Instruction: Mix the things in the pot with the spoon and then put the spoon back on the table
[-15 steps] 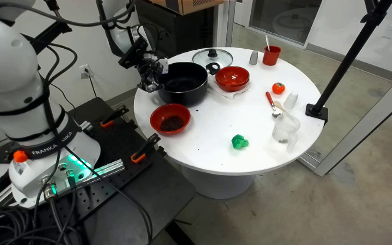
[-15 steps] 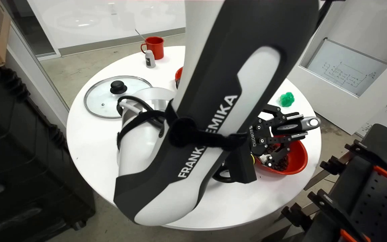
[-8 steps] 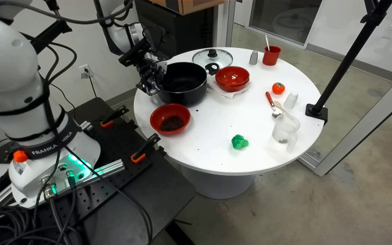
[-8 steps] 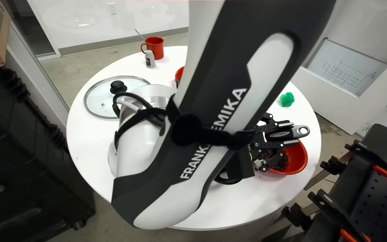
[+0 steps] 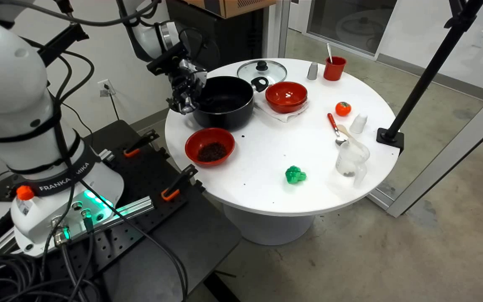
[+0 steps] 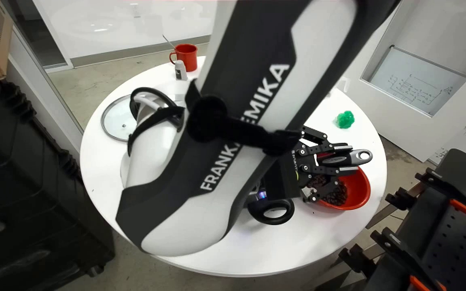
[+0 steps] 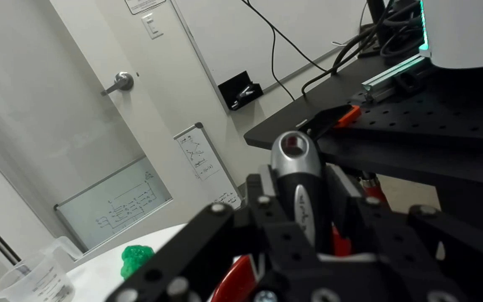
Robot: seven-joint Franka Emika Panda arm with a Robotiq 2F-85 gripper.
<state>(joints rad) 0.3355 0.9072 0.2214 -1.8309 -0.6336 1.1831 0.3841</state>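
The jaws clasp the spoon [image 7: 302,193] by its handle, lengthwise between them, butt jutting outward. They hang near the pot [image 5: 229,119] on the counter [image 5: 304,140]; whether the hidden scoop end reaches inside for mixing is hard to tell.

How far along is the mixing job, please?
Picking up looks done: the gripper is shut on the spoon. Mixing may be in hand, with the gripper by the pot, though the spoon's far end is hidden. Returning the held spoon to the table is left.
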